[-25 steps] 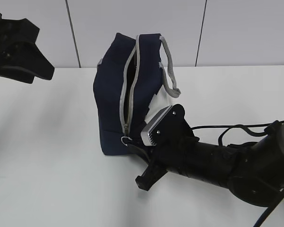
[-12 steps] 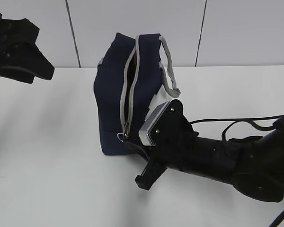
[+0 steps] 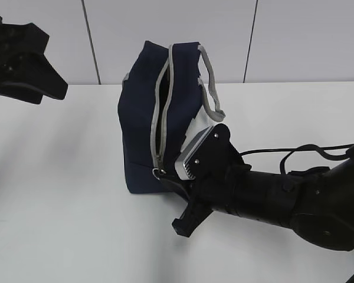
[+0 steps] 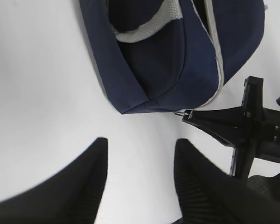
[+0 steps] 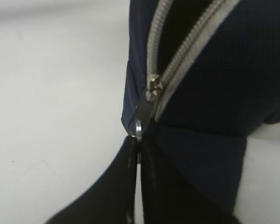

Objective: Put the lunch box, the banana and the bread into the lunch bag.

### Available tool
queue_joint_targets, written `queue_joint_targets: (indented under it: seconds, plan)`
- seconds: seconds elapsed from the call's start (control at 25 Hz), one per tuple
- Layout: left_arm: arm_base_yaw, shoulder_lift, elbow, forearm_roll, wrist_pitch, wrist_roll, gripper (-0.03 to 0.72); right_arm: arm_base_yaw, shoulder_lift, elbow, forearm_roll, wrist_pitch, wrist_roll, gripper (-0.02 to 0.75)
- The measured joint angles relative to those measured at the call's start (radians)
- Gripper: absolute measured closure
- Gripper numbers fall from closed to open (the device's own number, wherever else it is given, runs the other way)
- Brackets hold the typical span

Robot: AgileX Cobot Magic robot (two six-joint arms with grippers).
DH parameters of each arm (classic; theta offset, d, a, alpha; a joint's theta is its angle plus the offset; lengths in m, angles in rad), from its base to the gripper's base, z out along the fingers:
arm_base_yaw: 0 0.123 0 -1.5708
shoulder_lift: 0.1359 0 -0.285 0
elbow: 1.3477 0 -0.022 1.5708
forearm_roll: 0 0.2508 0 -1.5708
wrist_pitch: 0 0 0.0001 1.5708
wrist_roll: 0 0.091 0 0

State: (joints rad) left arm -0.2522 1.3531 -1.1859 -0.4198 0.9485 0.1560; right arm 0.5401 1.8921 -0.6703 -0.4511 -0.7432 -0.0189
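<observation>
The navy lunch bag [image 3: 138,118] stands on the white table, its grey zipper [image 3: 165,100] partly open with a dark gap. My right gripper [image 3: 163,178] is at the bag's lower front corner, shut on the metal ring pull [image 3: 158,173]. In the right wrist view the pull [image 5: 147,109] hangs from the slider into the closed gripper [image 5: 139,144]. My left gripper [image 4: 140,154] is open and empty, held above the table left of the bag [image 4: 154,70]; it shows at the exterior view's upper left [image 3: 29,65]. The lunch box, banana and bread are out of view.
Grey webbing handles [image 3: 209,76] loop off the bag's top right. The right arm and its cable [image 3: 283,200] lie across the table's right front. A panelled wall [image 3: 283,35] stands behind the table.
My right gripper shifted slightly left and up with the ring pull, then came back. The bag and the left arm stayed almost still.
</observation>
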Motion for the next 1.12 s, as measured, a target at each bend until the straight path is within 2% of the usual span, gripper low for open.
queue_joint_targets:
  seconds: [0.32, 0.76, 0.96, 1.12]
  plan:
    - [0.0, 0.0, 0.0, 0.0, 0.0, 0.001, 0.347, 0.0, 0.0, 0.035, -0.013, -0.003, 0.004, 0.754]
    - [0.0, 0.0, 0.0, 0.0, 0.0, 0.001, 0.347, 0.0, -0.002, 0.045, 0.022, -0.128, -0.021, 0.754]
    - [0.0, 0.0, 0.0, 0.0, 0.0, 0.001, 0.347, 0.0, -0.037, 0.047, 0.022, -0.133, -0.023, 0.754]
    - [0.0, 0.0, 0.0, 0.0, 0.0, 0.001, 0.347, 0.0, -0.081, 0.049, -0.017, -0.133, 0.005, 0.754]
